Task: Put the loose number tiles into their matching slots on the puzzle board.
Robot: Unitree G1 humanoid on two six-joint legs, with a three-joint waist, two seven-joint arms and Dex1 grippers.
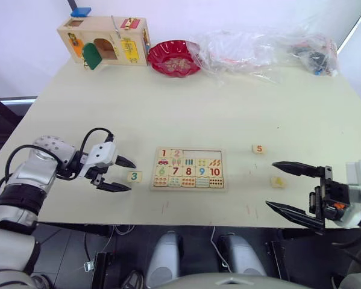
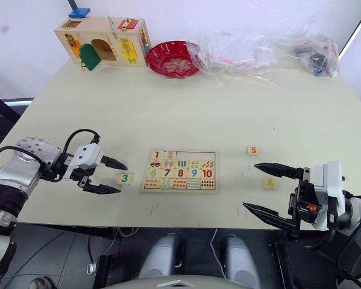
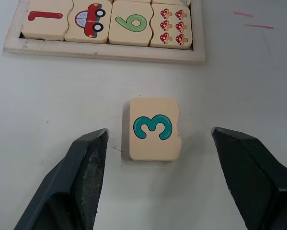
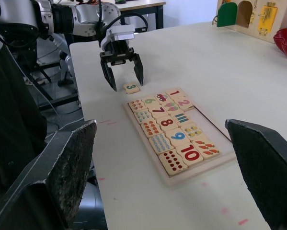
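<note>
The puzzle board (image 1: 188, 169) lies at the table's front middle, with tiles 1 and 2 in its top row and an empty stretch beside them. Tile 3 (image 1: 134, 176) lies just left of the board, and my left gripper (image 1: 122, 174) stands open right beside it, the tile (image 3: 154, 128) ahead of and between the fingers. Tile 5 (image 1: 259, 149) and tile 4 (image 1: 278, 181) lie on the table right of the board. My right gripper (image 1: 286, 188) is open near the front right edge, with tile 4 between its fingers' line and nothing held.
A wooden box with coloured doors (image 1: 105, 40) stands at the back left. A red bowl (image 1: 174, 58) and crumpled clear plastic bags (image 1: 258, 51) sit along the back edge. Wide bare tabletop lies between them and the board.
</note>
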